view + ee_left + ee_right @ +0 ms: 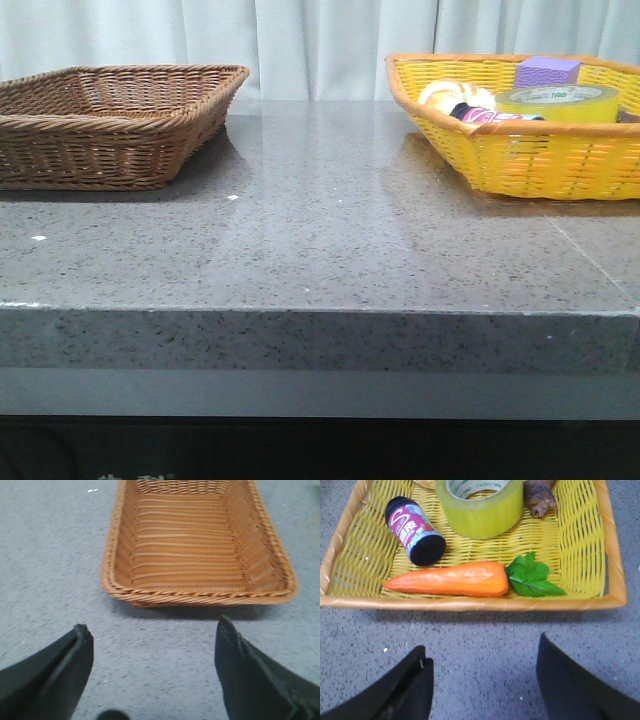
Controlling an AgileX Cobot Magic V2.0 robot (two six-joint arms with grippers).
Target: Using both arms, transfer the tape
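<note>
The tape (560, 102) is a wide yellow translucent roll with a white, green-printed core. It lies flat in the yellow wicker basket (540, 160) at the table's right. In the right wrist view the tape (480, 507) lies at the basket's far side, behind a plastic carrot (450, 580). My right gripper (482, 652) is open and empty, over bare table just outside the basket's rim (470, 602). My left gripper (152, 630) is open and empty, over bare table in front of the brown wicker basket (200, 555). Neither arm shows in the front view.
The brown basket (110, 120) at the table's left holds nothing. The yellow basket also holds a dark bottle with a pink label (415, 530), a purple cube (548, 70), green leaves (532, 575) and a brownish item (540, 497). The grey speckled table (320, 230) lies between the baskets.
</note>
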